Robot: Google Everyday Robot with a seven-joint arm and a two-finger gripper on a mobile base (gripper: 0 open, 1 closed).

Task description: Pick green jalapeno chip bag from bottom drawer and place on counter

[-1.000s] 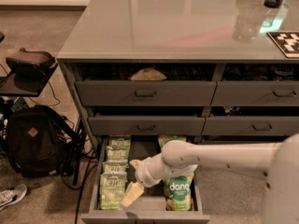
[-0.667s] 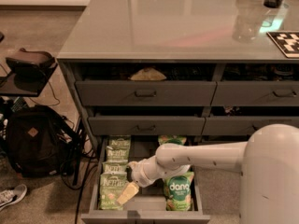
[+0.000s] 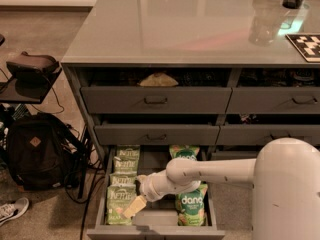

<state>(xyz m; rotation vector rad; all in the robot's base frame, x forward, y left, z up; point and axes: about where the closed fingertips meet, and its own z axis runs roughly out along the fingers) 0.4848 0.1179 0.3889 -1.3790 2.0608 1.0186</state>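
Hardly anything has been shifted since 0.7 s ago: the gripper [image 3: 134, 207] is kept low in the bottom drawer [image 3: 155, 231], at the right edge of the nearest green jalapeno chip bag [image 3: 118, 204]. It is open. The grasp should be centred on that bag, clear of the dang bag [image 3: 191, 207], before lifting to the counter [image 3: 175, 29]

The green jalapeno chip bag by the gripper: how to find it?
Below the counter, in the open bottom drawer, pale Kettle bags line the left. The green jalapeno chip bag is the frontmost, by the gripper; darker dang bags lie right.
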